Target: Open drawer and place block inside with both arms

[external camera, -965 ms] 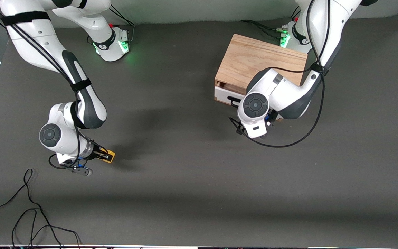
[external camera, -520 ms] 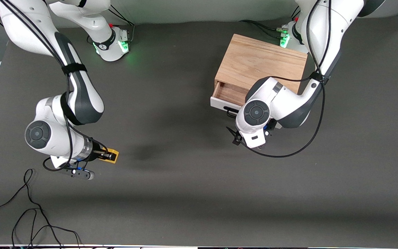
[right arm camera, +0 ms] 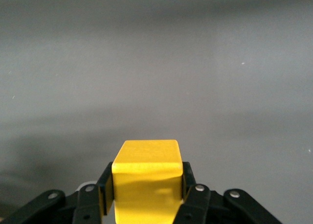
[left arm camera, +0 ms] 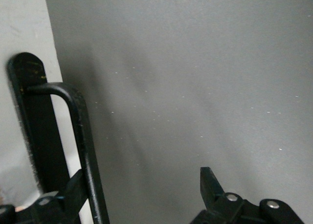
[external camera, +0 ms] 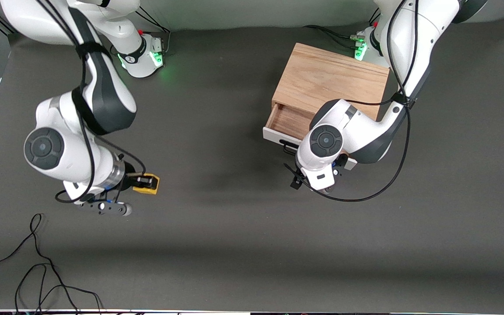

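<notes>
The light oak cabinet (external camera: 330,78) stands near the left arm's base. Its drawer (external camera: 289,120) is partly pulled out, showing the wood interior and white front panel (external camera: 274,134). My left gripper (left arm camera: 142,177) is open at the drawer front, with the black bar handle (left arm camera: 83,136) between its jaws, close against one finger (left arm camera: 73,192). In the front view the left arm's wrist (external camera: 322,144) hides it. My right gripper (external camera: 140,183) is shut on the yellow block (external camera: 149,184) and holds it above the mat at the right arm's end. The block (right arm camera: 146,170) sits squarely between the fingers (right arm camera: 106,185).
Loose black cables (external camera: 37,262) lie on the dark mat near the front camera at the right arm's end. A cable loop (external camera: 365,188) hangs from the left arm beside the drawer. The mat (external camera: 225,175) stretches between the block and the drawer.
The drawer has slid farther out as the left arm drew back toward the front camera. The right arm has risen and carried the block a little toward the drawer.
</notes>
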Robot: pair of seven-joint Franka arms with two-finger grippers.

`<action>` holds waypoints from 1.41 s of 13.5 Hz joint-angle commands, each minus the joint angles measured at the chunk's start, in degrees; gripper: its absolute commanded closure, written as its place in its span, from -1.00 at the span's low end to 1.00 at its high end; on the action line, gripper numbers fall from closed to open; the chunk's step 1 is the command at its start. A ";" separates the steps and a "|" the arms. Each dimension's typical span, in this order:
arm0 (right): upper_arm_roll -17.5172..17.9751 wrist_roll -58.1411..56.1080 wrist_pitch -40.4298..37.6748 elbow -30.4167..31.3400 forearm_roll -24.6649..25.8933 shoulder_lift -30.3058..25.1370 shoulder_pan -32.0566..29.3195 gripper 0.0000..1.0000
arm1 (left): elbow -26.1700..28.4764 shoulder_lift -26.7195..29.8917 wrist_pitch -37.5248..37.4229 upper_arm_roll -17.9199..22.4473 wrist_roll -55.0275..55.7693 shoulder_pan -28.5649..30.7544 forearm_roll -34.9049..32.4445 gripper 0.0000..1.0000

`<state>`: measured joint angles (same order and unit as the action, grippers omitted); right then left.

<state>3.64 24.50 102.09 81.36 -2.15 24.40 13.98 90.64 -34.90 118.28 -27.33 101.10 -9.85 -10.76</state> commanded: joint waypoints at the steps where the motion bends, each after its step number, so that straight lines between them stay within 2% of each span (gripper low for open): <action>1: -0.30 0.72 -3.56 -0.33 -0.39 -2.24 1.13 1.00 | -2.75 -1.40 1.87 0.34 1.20 -0.78 -1.45 -1.00; 9: -0.30 5.03 -4.89 -0.15 -0.39 -2.95 3.16 1.00 | -5.30 -2.10 3.62 1.05 1.20 -0.87 -1.45 -1.00; 14: -0.30 7.92 -4.89 -0.42 -0.48 -2.95 5.34 1.00 | -6.08 -0.53 3.90 1.05 0.33 0.27 -4.70 -1.00; 16: -0.21 12.30 -4.89 -0.68 -0.57 -2.95 6.49 1.00 | -6.18 4.12 -1.87 0.26 -5.78 4.47 -5.24 -1.00; 19: -0.21 20.74 -4.80 -3.22 -0.48 -1.64 11.84 1.00 | -6.27 11.50 -13.65 0.08 -24.56 11.93 2.91 -1.00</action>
<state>3.85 39.71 97.96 80.69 -2.21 22.20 22.51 82.56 -29.87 110.71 -26.86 87.34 -2.73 -12.42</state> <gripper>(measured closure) 0.445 0.000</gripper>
